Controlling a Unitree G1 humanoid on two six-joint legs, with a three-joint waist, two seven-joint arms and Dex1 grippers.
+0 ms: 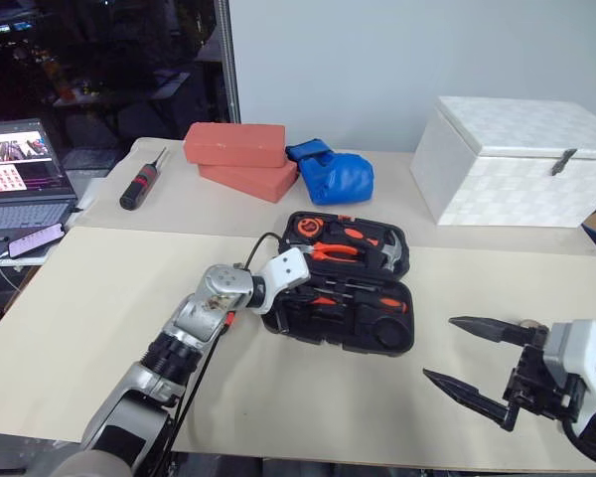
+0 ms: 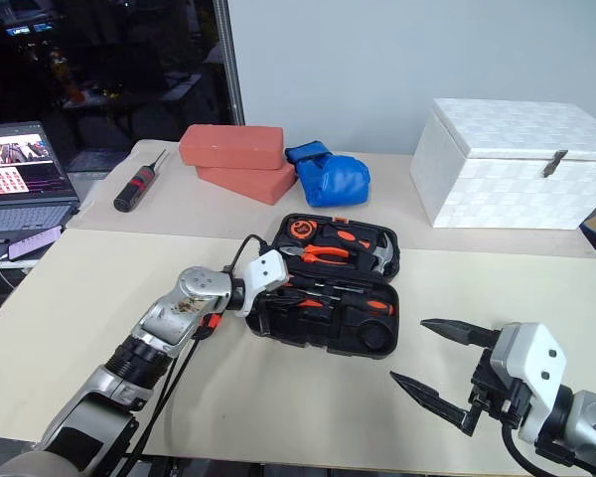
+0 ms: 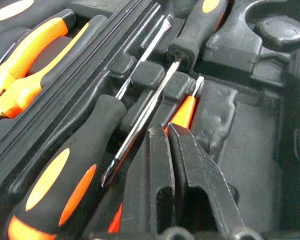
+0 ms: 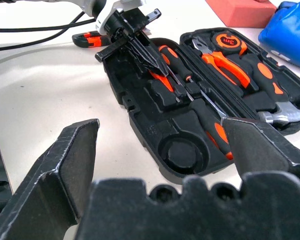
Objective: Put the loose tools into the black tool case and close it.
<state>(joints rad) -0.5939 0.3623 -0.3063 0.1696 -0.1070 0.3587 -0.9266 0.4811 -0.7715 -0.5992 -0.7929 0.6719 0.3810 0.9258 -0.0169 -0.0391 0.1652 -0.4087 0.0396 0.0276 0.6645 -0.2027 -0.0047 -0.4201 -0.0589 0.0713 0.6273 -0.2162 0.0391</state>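
Note:
The black tool case (image 1: 389, 335) lies open in the middle of the table, both halves flat. Its far half holds orange-handled pliers (image 1: 333, 251), a tape measure and a hammer. Screwdrivers (image 3: 65, 175) lie in the near half. My left gripper (image 3: 167, 131) is shut, its tips down in the near half right over a thin orange stick tool (image 3: 186, 111); I cannot tell whether they pinch it. Another orange-and-black tool (image 4: 87, 37) lies on the table beside the case, by my left wrist. My right gripper (image 1: 439, 348) hangs open and empty, right of the case and nearer the table's front edge.
At the back stand a large white box (image 1: 517, 164), two red bricks (image 1: 243, 159) and a blue glove (image 1: 333, 177). A thick black red-banded screwdriver (image 1: 144, 181) lies at the back left. A laptop (image 1: 20, 174) and a phone (image 1: 35, 240) sit off the table's left edge.

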